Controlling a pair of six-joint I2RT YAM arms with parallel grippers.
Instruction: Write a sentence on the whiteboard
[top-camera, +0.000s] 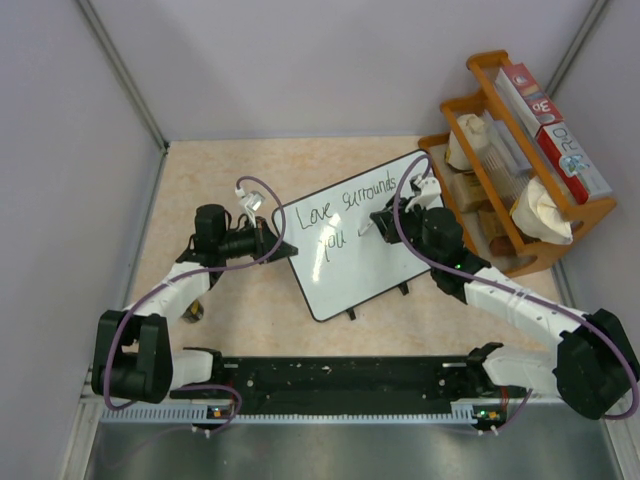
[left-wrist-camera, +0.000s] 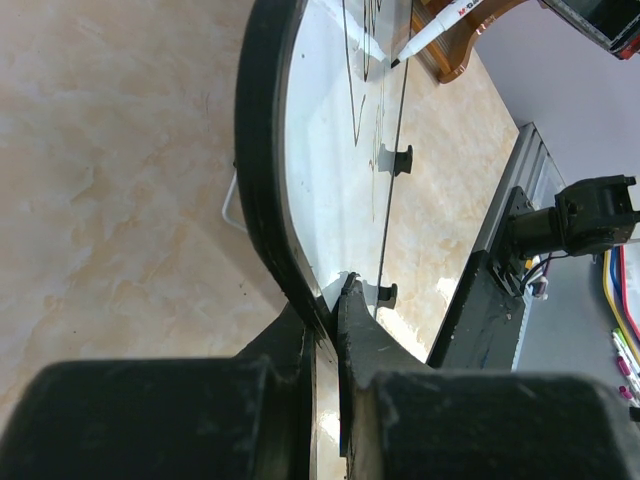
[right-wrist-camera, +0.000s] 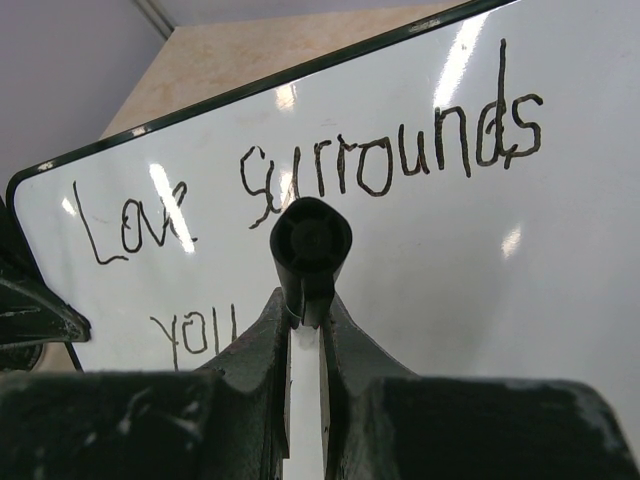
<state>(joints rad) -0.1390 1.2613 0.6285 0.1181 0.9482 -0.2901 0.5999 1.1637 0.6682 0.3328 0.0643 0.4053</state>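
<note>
Mid-writing, with "Love surrounds you" on the whiteboard (top-camera: 345, 272) at centre frame, edge clamped by left gripper (left-wrist-camera: 330, 305), marker (right-wrist-camera: 310, 240) pinched in right gripper (right-wrist-camera: 308, 312). Next, likely: continue beside "you".

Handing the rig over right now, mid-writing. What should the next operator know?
Left gripper: shut on the edge of the large glossy white whiteboard with a thin black frame, which sits on the beige tabletop between the arms.
Right gripper: shut on a white marker with a black end, its tip by the board just right of "you".
Done: "Love surrounds you" is written.
Left: add any remaining words, then lift the marker and release the board.
</note>
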